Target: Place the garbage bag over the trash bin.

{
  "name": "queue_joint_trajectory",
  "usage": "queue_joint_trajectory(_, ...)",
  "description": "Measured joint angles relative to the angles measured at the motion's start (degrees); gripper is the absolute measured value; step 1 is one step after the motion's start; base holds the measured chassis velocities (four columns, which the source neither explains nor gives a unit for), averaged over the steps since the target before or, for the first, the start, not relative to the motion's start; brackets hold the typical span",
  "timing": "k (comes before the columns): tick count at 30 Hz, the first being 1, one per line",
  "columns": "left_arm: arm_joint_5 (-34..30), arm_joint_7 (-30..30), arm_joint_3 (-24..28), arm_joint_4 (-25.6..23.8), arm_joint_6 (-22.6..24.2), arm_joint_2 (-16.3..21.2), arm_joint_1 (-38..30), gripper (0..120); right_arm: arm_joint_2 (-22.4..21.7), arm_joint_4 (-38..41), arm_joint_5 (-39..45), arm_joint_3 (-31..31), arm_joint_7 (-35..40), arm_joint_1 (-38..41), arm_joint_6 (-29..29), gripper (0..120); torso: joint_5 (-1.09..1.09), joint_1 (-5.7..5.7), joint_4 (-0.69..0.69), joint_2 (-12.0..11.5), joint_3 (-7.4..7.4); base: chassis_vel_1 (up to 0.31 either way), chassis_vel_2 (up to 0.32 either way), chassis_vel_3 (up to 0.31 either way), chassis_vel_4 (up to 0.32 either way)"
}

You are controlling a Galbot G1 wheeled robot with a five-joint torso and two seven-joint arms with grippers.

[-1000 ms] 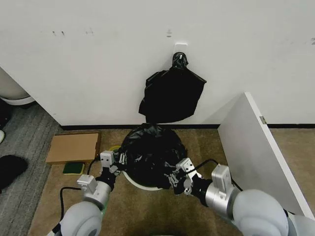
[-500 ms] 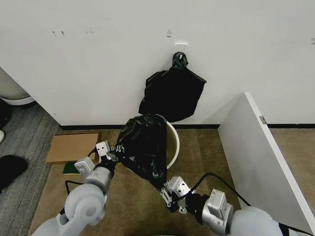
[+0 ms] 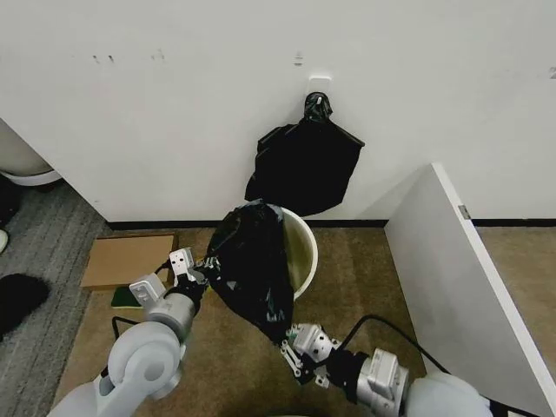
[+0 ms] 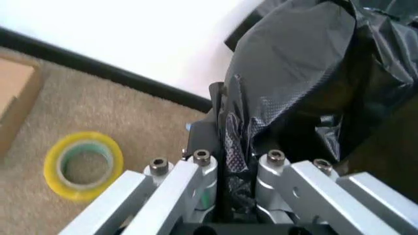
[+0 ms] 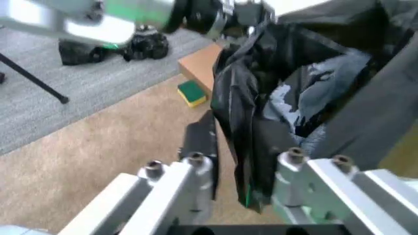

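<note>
The black garbage bag [image 3: 254, 269] hangs stretched in a slanted sheet over the left part of the white trash bin [image 3: 308, 252], whose right rim and inside are uncovered. My left gripper [image 3: 195, 274] is shut on the bag's edge at the bin's left side. In the left wrist view, the left gripper [image 4: 235, 161] pinches the crinkled garbage bag [image 4: 294, 73]. My right gripper [image 3: 294, 346] sits low in front of the bin, opening at the bag's lower corner. In the right wrist view, the right gripper [image 5: 242, 161] has a fold of the garbage bag [image 5: 261, 122] between its jaws.
A knotted black bundle [image 3: 304, 165] hangs on the wall above the bin. A white panel [image 3: 456, 269] leans at the right. Flat cardboard [image 3: 130, 261] and a green sponge [image 3: 130, 297] lie on the carpet at left. A yellow tape roll [image 4: 83, 164] lies near the bin.
The bag lay over the whole bin top a second ago. My right gripper has pulled its side back toward me, uncovering the bin's right half. The left gripper shifted slightly left.
</note>
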Motion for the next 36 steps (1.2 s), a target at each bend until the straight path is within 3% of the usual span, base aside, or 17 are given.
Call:
queue_joint_trajectory(4,2.65,0.01,-0.02,1.16,-0.25,0.17,-0.49,4,-1.72,1.97,3.28,1.88,-0.01,0.00,1.83,36,0.00,0.00,0.01,0.00,0.00,0.000,0.000,0.000,0.000)
queue_joint_trajectory(12,10.05,3.09,0.49,1.48,-2.19,0.67,0.91,4,-1.64,2.32,20.23,6.64,5.40,3.69,0.09,66,0.00,0.00,0.02,0.00,0.00,0.000,0.000,0.000,0.000)
queue_joint_trajectory(21,16.44,6.00,1.90,0.16,-3.35,0.87,2.64,4,0.19,2.43,14.29,3.83,5.59,5.45,-3.66,97,0.00,0.00,0.02,0.00,0.00,0.000,0.000,0.000,0.000)
queue_joint_trajectory(36,18.09,6.38,2.32,-0.12,-4.05,0.50,2.38,4,2.46,2.39,32.86,3.20,14.66,4.42,-10.83,89,0.00,0.00,0.01,0.00,-0.01,0.000,0.000,0.000,0.000)
